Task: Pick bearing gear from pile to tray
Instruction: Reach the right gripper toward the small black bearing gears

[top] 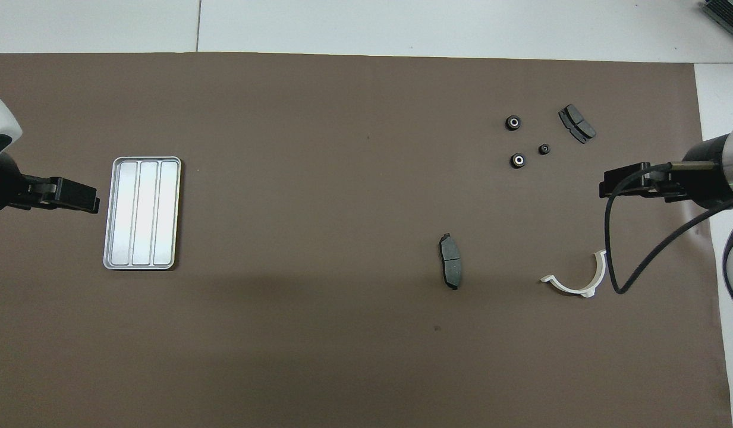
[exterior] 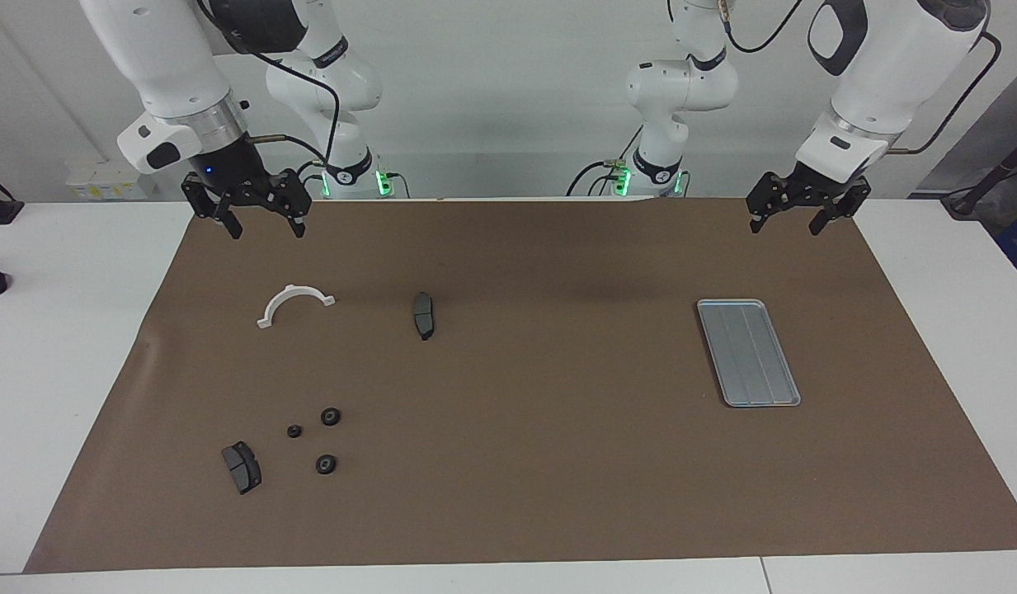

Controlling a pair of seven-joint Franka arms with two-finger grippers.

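The pile lies toward the right arm's end of the table. In it are three small black gears (exterior: 331, 417) (top: 518, 160), a dark brake pad (exterior: 242, 467) (top: 576, 123) beside them, and a white half-ring bracket (exterior: 294, 301) (top: 577, 279) nearer to the robots. The silver grooved tray (exterior: 747, 353) (top: 142, 213) lies toward the left arm's end and holds nothing. My right gripper (exterior: 266, 231) (top: 605, 189) hangs open above the brown mat's robot-side edge, holding nothing. My left gripper (exterior: 787, 227) (top: 93, 202) hangs open and holding nothing above the mat's edge by the tray.
A second brake pad (exterior: 424, 315) (top: 450, 260) lies alone toward the middle of the brown mat (exterior: 524, 462). White tabletop borders the mat on three sides. A black cable (top: 625, 279) loops down from the right arm near the bracket.
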